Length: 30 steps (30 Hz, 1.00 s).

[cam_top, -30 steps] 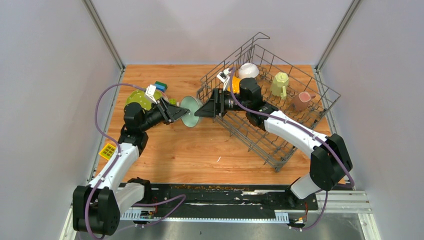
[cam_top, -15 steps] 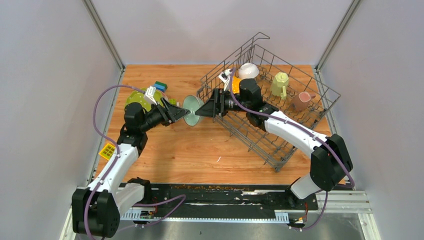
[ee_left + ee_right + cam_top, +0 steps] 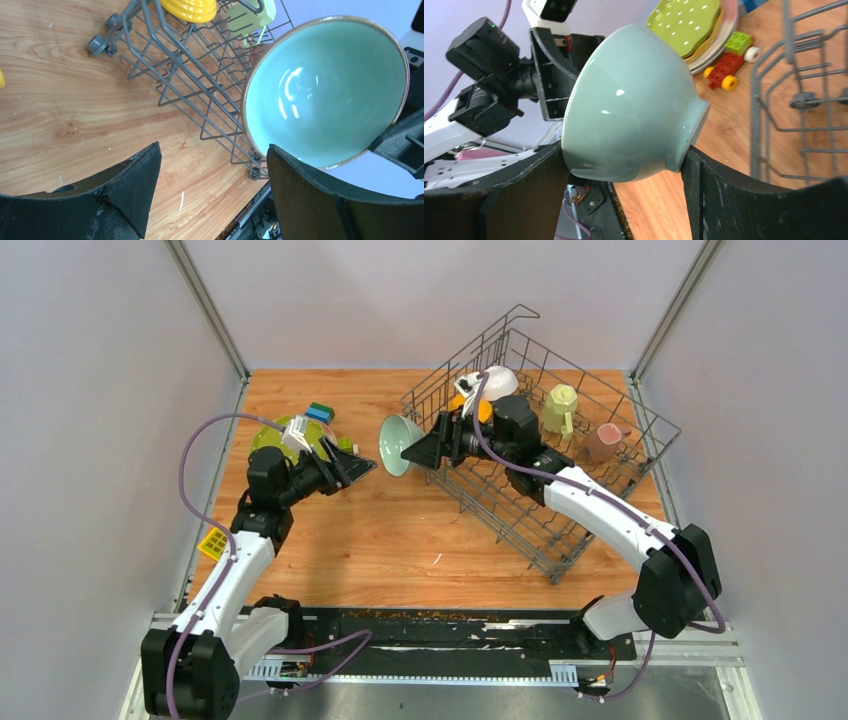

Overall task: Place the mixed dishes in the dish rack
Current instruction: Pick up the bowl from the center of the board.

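Observation:
My right gripper (image 3: 418,450) is shut on a pale teal bowl (image 3: 397,445), held on its side in the air just left of the dish rack (image 3: 640,405). In the right wrist view the fingers clamp the bowl (image 3: 629,105) at rim and foot. My left gripper (image 3: 352,464) is open and empty, a short way left of the bowl; its view shows the bowl's inside (image 3: 325,90) beyond the right finger. In the rack are a white bowl (image 3: 497,381), a yellow bowl (image 3: 195,9), a pale-green mug (image 3: 560,407) and a pink mug (image 3: 603,441). A lime-green dotted plate (image 3: 272,436) lies on a plate stack behind the left arm.
Small toy blocks lie by the plate stack (image 3: 320,412), and a red and yellow one shows in the right wrist view (image 3: 729,65). A yellow block (image 3: 215,541) sits at the table's left edge. The rack's near corner stands beside the right arm.
The left gripper let go of the bowl and stayed almost where it was. The right gripper carried the bowl up and right, toward the rack.

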Each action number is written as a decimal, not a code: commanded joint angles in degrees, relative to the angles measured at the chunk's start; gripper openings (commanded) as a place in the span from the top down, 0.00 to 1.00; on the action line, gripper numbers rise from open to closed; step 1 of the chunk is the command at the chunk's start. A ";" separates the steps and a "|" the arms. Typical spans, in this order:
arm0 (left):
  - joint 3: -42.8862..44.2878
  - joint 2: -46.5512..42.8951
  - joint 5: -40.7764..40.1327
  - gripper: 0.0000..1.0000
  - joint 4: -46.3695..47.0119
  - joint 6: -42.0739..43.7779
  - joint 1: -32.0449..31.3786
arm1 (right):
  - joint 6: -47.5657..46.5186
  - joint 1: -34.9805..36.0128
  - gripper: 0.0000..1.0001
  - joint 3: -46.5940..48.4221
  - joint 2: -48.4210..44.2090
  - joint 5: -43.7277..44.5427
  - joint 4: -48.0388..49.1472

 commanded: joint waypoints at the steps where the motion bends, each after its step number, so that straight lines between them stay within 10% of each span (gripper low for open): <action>1: 2.98 -0.69 -0.92 0.16 -0.33 1.81 -0.33 | -5.31 -2.54 0.74 2.31 -4.78 4.66 1.35; 30: 2.77 -2.24 -1.96 0.15 -3.74 3.49 -0.32 | -30.96 -16.12 0.75 8.51 0.30 6.02 -9.24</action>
